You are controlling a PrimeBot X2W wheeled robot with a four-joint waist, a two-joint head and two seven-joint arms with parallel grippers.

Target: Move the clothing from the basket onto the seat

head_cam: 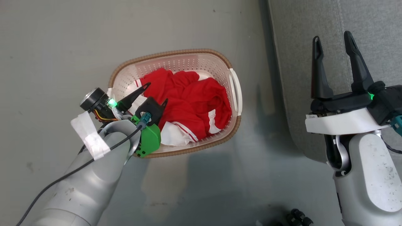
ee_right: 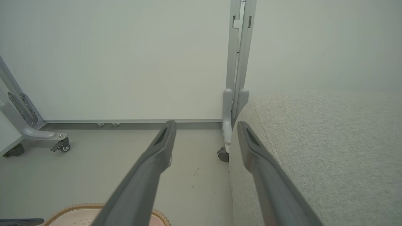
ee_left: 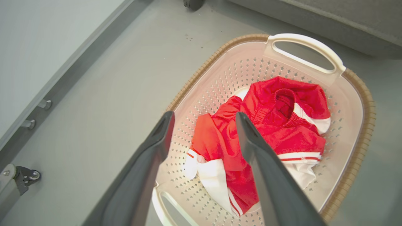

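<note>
Left claw: the left gripper (head_cam: 156, 92) is hovering over one end of the basket (head_cam: 176, 53), its two dark fingers standing spread wide with nothing between them.
Clothing: the clothing (head_cam: 191, 97) — red fabric with white panels and striped trim — is lying crumpled inside the basket, just ahead of and below the left claw's tips.
Basket: it is sitting on the grey floor (head_cam: 62, 40) between the two claws, much nearer the left one.
Right claw: the right gripper (head_cam: 332, 36) is hanging above the seat's edge, fingers parted wide and empty.
Seat: the seat (head_cam: 295, 78) — grey woven cushion — is lying beneath the right claw and reaching away on its right side.
</note>
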